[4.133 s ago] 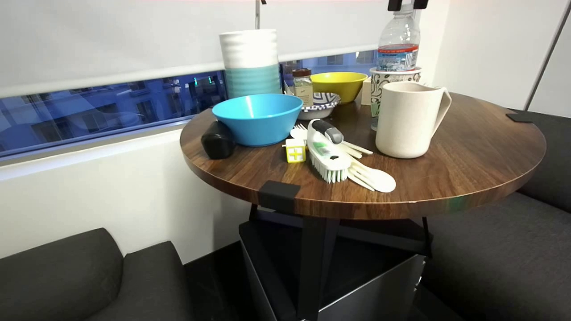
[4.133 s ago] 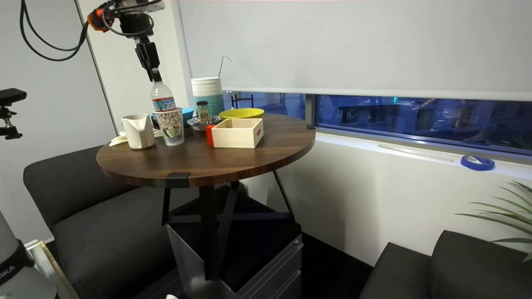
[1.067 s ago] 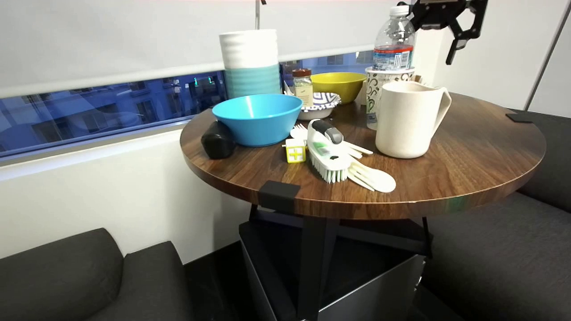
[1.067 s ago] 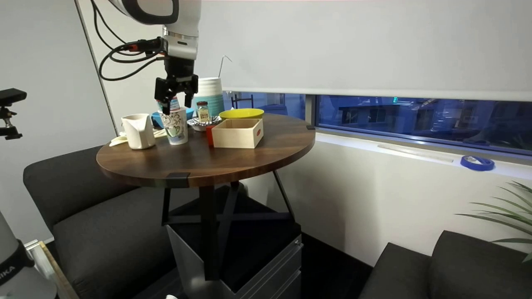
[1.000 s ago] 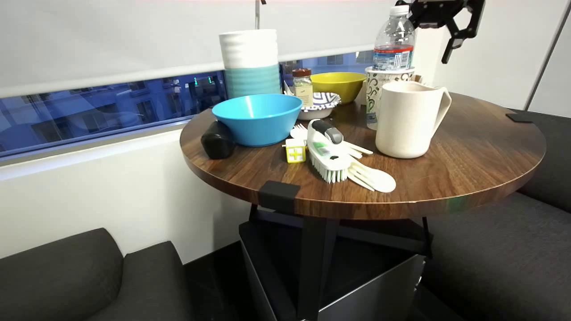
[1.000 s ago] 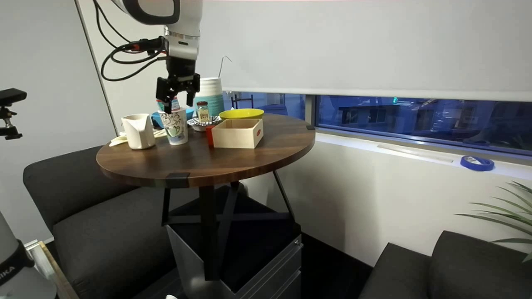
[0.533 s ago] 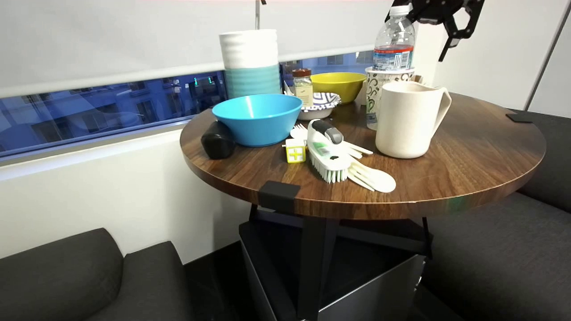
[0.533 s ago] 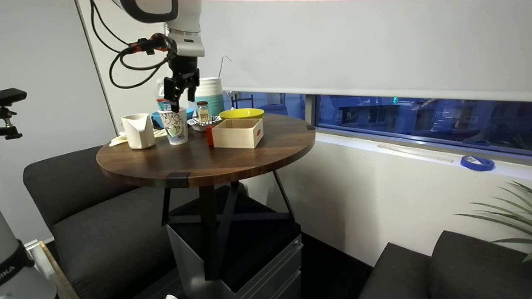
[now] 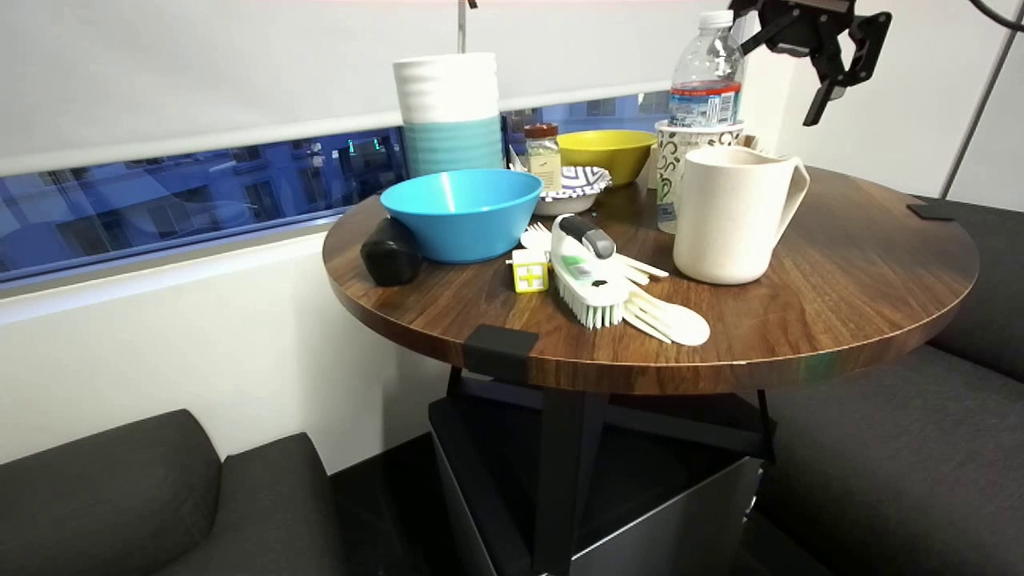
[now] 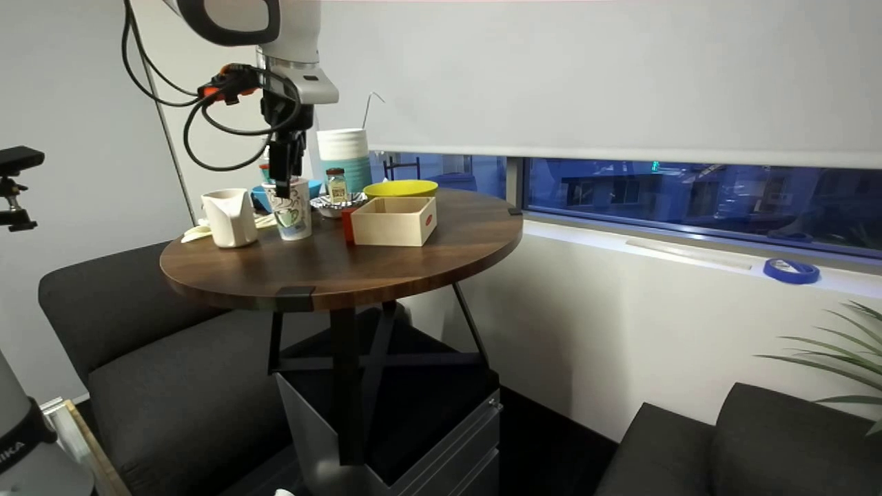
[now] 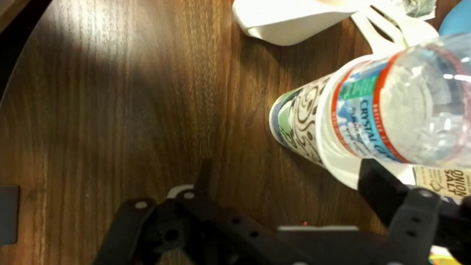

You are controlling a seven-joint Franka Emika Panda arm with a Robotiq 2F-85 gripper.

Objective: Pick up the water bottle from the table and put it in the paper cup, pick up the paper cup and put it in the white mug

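Observation:
The water bottle (image 9: pixel 706 88) stands upright inside the paper cup (image 9: pixel 666 172), its white cap and reddish label above the rim. The cup stands on the round brown table (image 9: pixel 864 264). The white mug (image 9: pixel 724 216) stands beside the cup and hides part of it in an exterior view. It also shows in an exterior view (image 10: pixel 231 219). My gripper (image 9: pixel 778 84) is open and empty, beside the bottle at about label height or above. In the wrist view, my gripper's fingers (image 11: pixel 287 171) are wide apart, and one fingertip overlaps the cup's rim (image 11: pixel 340 173). Whether it touches is unclear.
A blue bowl (image 9: pixel 462 214), a brush (image 9: pixel 588 276) and white plastic cutlery (image 9: pixel 672 320) lie on the table. A spice jar (image 9: pixel 544 158), a yellow bowl (image 9: pixel 606 152) and a tall white-and-teal container (image 9: pixel 448 116) stand behind. A wooden box (image 10: pixel 393 222) stands beside the cup.
My gripper held the bottle's top four seconds ago; it has let go, opened and come down beside the bottle. Lately it has turned about its wrist. The cup with the bottle has shifted slightly.

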